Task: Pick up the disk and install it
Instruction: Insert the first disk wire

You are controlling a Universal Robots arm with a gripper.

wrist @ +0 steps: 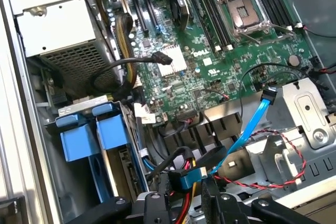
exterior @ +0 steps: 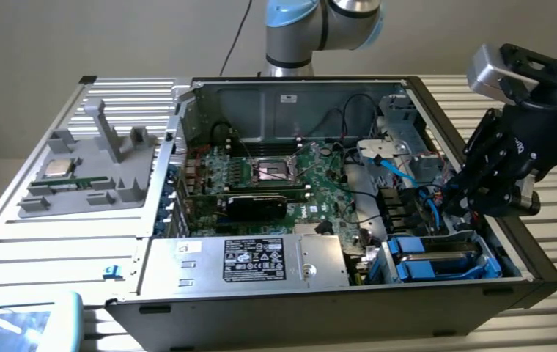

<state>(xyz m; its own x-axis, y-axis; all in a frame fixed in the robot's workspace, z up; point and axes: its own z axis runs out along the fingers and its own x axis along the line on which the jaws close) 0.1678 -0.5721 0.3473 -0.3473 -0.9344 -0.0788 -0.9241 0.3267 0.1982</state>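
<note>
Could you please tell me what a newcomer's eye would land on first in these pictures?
The open computer case, lying on its side on the slatted table with its green motherboard exposed, draws the eye first. Next comes the black end effector hanging over the case's side at the exterior view's right, just above the bright blue drive carriers in the near corner bay.
</note>
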